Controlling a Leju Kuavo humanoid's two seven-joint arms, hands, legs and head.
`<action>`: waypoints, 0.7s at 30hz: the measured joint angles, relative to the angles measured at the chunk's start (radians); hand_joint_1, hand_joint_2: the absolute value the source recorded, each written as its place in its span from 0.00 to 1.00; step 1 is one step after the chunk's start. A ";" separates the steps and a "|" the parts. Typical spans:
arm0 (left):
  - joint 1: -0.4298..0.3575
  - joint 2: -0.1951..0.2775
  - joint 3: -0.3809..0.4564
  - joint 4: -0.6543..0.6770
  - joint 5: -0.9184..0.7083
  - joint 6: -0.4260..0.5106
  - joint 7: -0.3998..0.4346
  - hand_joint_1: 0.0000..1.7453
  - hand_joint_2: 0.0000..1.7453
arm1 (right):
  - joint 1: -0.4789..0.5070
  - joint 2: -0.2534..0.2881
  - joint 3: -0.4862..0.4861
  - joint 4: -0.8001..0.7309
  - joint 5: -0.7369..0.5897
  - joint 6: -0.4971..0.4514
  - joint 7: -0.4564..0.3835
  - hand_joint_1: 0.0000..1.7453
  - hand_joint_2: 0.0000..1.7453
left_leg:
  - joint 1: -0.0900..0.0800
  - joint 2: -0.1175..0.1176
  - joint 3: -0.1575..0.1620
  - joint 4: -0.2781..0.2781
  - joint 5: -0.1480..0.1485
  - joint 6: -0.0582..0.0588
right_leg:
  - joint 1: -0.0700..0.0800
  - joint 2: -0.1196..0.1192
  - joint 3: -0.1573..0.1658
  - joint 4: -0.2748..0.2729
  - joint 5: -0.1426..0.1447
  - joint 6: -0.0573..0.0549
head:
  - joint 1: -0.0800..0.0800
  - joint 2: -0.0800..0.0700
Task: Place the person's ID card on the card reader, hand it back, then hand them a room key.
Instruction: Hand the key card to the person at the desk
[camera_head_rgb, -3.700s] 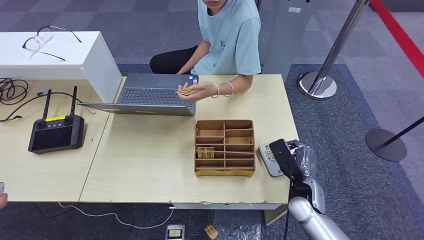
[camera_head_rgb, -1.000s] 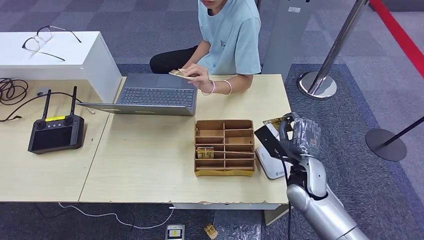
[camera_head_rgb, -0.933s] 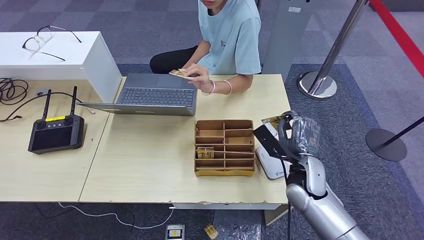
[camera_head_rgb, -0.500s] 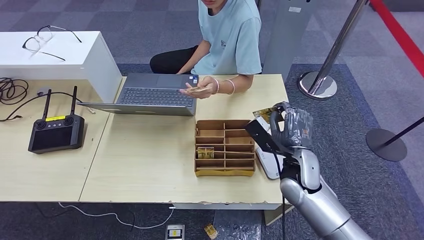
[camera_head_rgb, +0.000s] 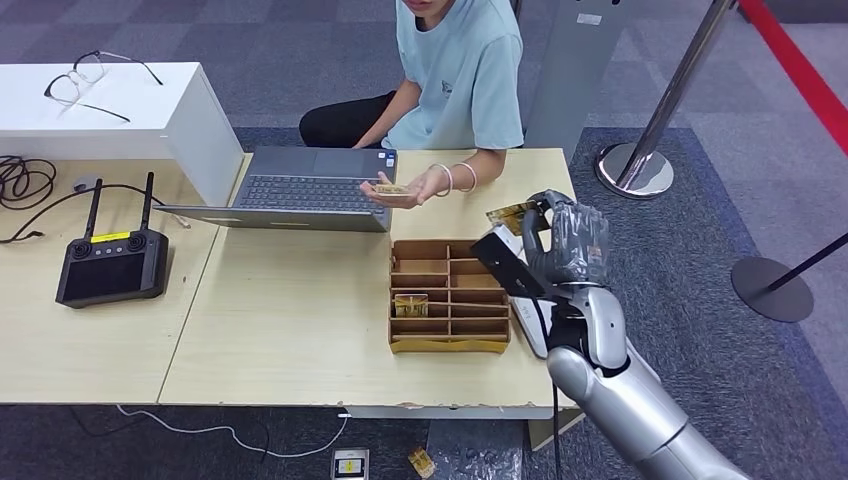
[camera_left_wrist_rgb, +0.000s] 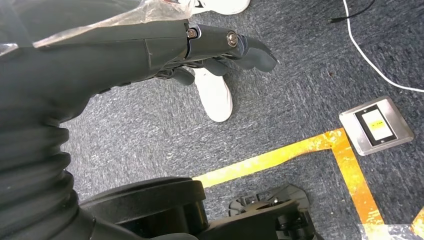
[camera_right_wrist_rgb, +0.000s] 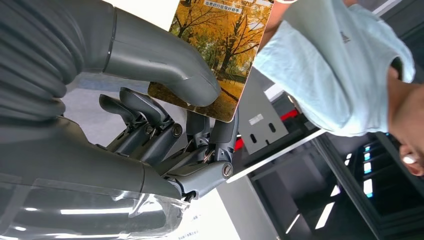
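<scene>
Pale wood tabletop under grey carpet surrounds, carrying a laptop, a black remote controller, a cardboard divider box and a white card reader beside it. Right robot hand raised above the box's far corner, thumb and fingers pinching an autumn-tree ID card toward the seated person, whose own hand holds another card. Left robot hand hanging over the floor, fingers loosely apart, grasping nothing.

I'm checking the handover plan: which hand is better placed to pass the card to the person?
Right. The right hand already pinches the card, raised over the table towards the person. The left hand hangs down over the floor, holding nothing.
</scene>
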 joint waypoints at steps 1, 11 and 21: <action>0.000 0.000 0.000 0.000 0.000 0.000 0.000 0.00 1.00 | -0.004 0.004 0.003 0.001 -0.001 0.002 -0.002 1.00 1.00 | 0.000 0.000 0.000 0.000 0.000 0.000 | 0.000 0.000 0.000 0.000 0.000 0.000 | 0.000 0.000; 0.000 -0.003 -0.001 0.000 -0.006 0.000 0.000 0.00 1.00 | -0.042 0.036 0.039 0.023 -0.015 0.010 -0.024 1.00 1.00 | 0.000 0.000 0.000 0.000 0.000 0.000 | 0.000 0.000 0.000 0.000 0.000 0.000 | 0.000 0.000; -0.001 -0.003 -0.015 0.000 -0.017 0.000 0.003 0.00 1.00 | -0.079 0.071 0.078 0.056 -0.031 0.017 -0.045 1.00 1.00 | 0.000 0.000 0.000 0.000 0.000 0.000 | 0.000 0.000 0.000 0.000 0.000 0.000 | 0.000 0.000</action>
